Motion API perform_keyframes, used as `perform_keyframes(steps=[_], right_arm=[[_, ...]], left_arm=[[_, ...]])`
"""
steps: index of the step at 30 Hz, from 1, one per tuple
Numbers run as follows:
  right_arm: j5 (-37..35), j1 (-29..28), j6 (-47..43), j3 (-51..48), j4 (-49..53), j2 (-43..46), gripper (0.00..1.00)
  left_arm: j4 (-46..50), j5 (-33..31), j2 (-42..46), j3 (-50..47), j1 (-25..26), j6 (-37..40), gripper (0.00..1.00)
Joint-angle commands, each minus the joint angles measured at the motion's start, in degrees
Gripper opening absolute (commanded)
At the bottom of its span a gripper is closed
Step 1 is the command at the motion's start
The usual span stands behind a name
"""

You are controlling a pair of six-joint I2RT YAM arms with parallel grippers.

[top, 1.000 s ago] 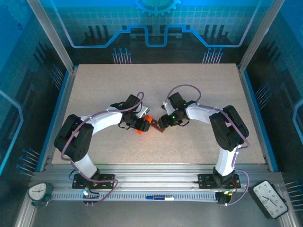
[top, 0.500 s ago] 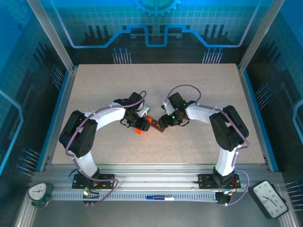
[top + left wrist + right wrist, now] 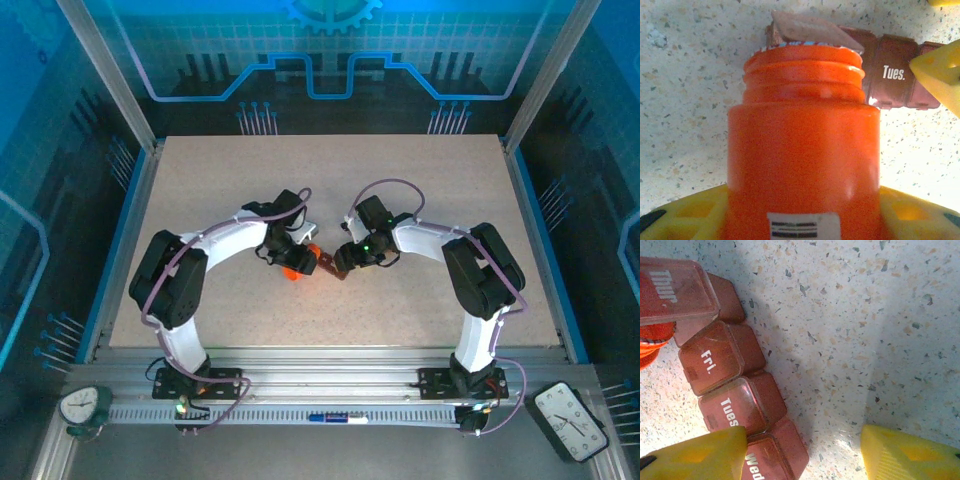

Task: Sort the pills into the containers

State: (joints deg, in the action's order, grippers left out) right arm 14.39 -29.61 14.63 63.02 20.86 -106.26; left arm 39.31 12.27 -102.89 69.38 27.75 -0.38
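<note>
Centrally on the speckled tabletop [image 3: 420, 180] lies a dark reddish-brown plastic strip of square day-labelled compartments [image 3: 727, 372], its Thur lid [image 3: 675, 290] raised. Left tool [image 3: 800, 217] clasps an orange plastic bottle [image 3: 802, 140] tipped at it; right tool [image 3: 802, 440] stands released alongside.

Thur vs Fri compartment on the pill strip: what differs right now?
Thur compartment has its lid flipped open; Fri compartment is lidded shut. Thur sits at the mouth of the orange bottle; Fri is one along, beside the Tues compartment. Both are reddish-brown translucent squares with white labels.
</note>
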Motion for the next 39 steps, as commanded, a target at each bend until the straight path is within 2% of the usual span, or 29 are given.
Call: perform_keyframes(steps=[1,27,39], right_arm=[[-2.6,-1.3,0.7,-2.3,2.0,-4.0,0.62],[-2.5,-1.3,0.7,-2.1,1.9,-5.0,0.61],[-2.4,-1.3,0.7,-1.5,2.2,-5.5,0.61]], left_arm=[[3.4,0.6,-1.2,2.4,-0.5,1.7,0.00],[9.1,0.7,-6.1,9.7,-1.0,3.4,0.00],[3.8,2.1,-1.2,2.8,-1.0,2.4,0.00]])
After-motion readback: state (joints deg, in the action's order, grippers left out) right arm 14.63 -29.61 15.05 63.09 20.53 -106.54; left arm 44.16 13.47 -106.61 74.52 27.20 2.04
